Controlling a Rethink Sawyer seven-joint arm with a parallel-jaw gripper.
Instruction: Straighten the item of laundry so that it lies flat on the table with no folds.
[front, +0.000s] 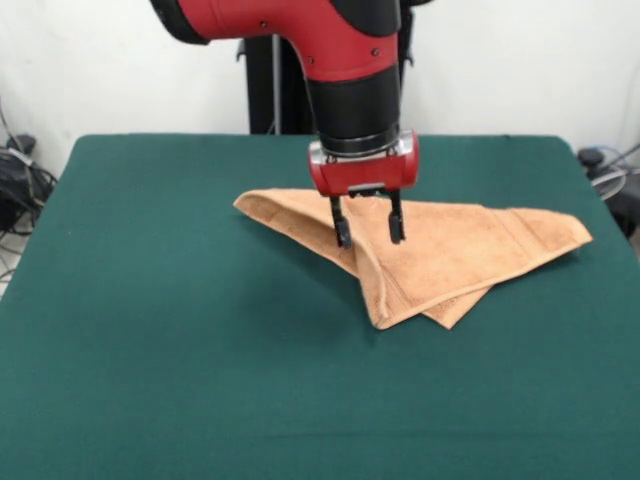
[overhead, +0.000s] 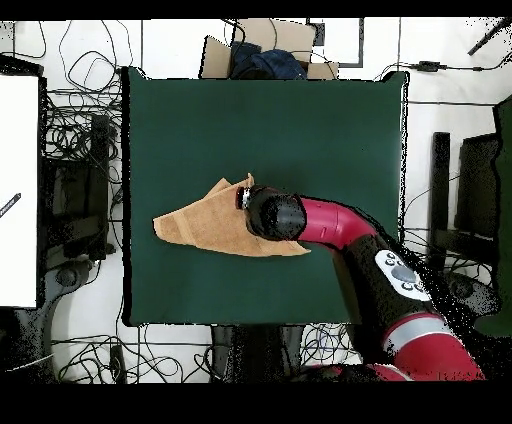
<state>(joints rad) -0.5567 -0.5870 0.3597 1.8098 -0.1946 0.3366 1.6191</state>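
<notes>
Cardboard box (overhead: 262, 48) off the table (front: 150, 350) edge; hanging straight down over folded towel (front: 470, 250), gripper (front: 369, 231) spread, pinching nothing

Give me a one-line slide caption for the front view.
Robot arm's open gripper poised over a folded tan towel on the green table.

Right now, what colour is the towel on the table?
Light orange-tan. The towel shows best in the front view, lying folded on the dark green table.
</notes>
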